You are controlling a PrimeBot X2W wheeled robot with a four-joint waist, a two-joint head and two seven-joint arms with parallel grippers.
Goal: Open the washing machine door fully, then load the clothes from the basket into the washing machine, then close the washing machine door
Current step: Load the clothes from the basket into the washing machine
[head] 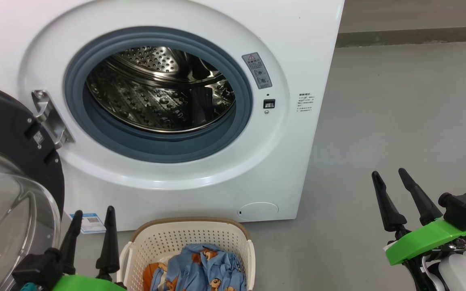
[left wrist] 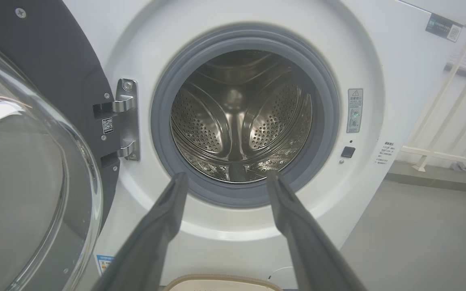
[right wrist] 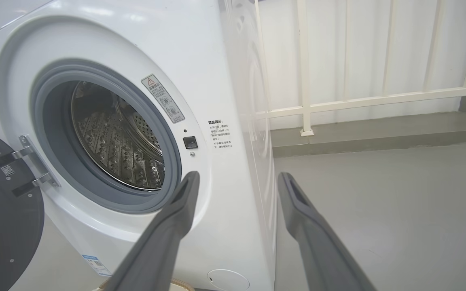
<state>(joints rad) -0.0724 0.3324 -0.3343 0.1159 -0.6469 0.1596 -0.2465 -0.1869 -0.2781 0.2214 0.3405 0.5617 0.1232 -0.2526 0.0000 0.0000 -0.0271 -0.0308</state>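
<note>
Our left gripper (head: 94, 212) and right gripper (head: 388, 172) stand spread and empty in the head view; the basket (head: 188, 222) of clothes (head: 204, 262) sits before the washing machine (head: 297, 40). Left wrist: the drum (left wrist: 237, 121) lies ahead, with the washing machine door (left wrist: 34, 161) swung wide. Right wrist: we face the machine's front corner.

Head view, near left: washing machine door (head: 2, 121) cut by the left edge; its glass bowl (head: 10, 218) runs off the left and bottom edges. Basket (head: 188, 221), near centre: near half lost below the bottom edge. Clothes (head: 204, 266) cut off with it; number of garments cannot be told. Washing machine (head: 306, 40): top out of frame. Warning sticker (head: 257, 70) and small print (head: 306, 103) right of the opening: too small to read. Blue label (head: 92, 223): partly behind the left gripper (head: 94, 210) fingers.
</note>
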